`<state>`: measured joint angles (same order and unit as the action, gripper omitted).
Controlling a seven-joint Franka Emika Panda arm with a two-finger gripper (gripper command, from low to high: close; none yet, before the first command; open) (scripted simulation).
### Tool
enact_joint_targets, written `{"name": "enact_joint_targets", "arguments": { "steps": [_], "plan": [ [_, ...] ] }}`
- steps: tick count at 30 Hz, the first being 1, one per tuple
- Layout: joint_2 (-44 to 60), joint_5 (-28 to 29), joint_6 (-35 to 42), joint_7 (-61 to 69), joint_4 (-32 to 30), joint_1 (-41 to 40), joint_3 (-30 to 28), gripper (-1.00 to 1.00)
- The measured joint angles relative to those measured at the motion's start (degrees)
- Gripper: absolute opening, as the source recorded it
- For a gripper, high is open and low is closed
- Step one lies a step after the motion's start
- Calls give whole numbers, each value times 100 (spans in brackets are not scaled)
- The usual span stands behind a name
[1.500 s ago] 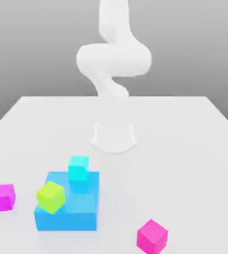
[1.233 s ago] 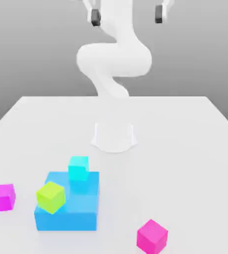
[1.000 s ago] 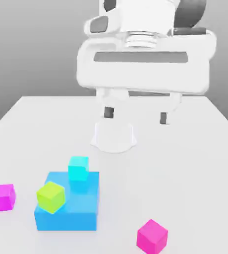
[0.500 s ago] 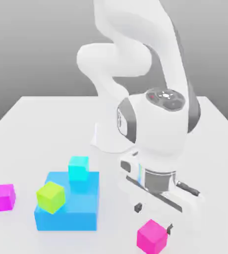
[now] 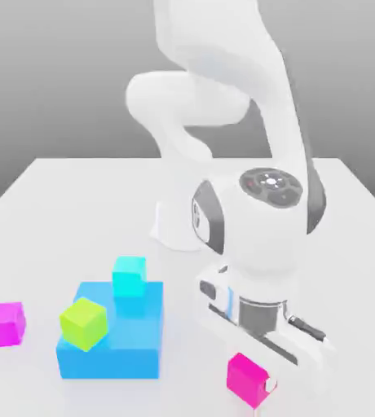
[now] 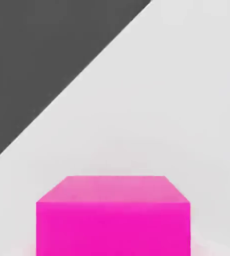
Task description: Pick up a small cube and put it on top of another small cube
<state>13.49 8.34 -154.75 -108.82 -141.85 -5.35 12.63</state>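
Hot-pink cube (image 5: 246,379) is seen at the lower right of the exterior frame, partly hidden beneath the gripper (image 5: 256,383), whose fingers are closed on it. Farther back, lime cube (image 5: 84,323) and cyan cube (image 5: 130,275) are carried on the blue block (image 5: 109,352).

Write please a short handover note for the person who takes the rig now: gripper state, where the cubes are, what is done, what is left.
Gripper: closed on the hot-pink cube, which is just raised off the table.
Magenta cube: on the table at the exterior view's left, apart from the blue block.
Cyan cube and lime cube: on the blue block.
Done: approach to and grasp of the hot-pink cube.
Left: lift further, carry, stack on another small cube.
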Motion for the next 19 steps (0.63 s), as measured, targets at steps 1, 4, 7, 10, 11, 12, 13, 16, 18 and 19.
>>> {"name": "enact_joint_targets", "arguments": {
  "steps": [1, 4, 7, 10, 11, 12, 13, 16, 18, 19],
  "plan": [
    [-197, -69, 142, -116, -56, -107, -116, -100],
    [-789, -265, 559, -528, -229, -500, -504, -100],
    [-1391, -477, 967, -949, -408, -1125, -798, -100],
    [-2004, -743, 1362, -1336, -590, -1557, -1042, -100],
    [-2062, -798, 1357, -1421, -643, -1618, -1102, -100],
    [-1988, -821, 1231, -1467, -690, -1651, -1132, -100],
    [-1848, -828, 1046, -1493, -734, -1673, -1148, -100],
    [-1378, -831, 468, -1519, -840, -1663, -1181, 100],
    [-1378, -831, 468, -1519, -840, -1656, -1181, 100],
    [-1378, -831, 468, -1519, -840, -1653, -1181, 100]
  ]
}}
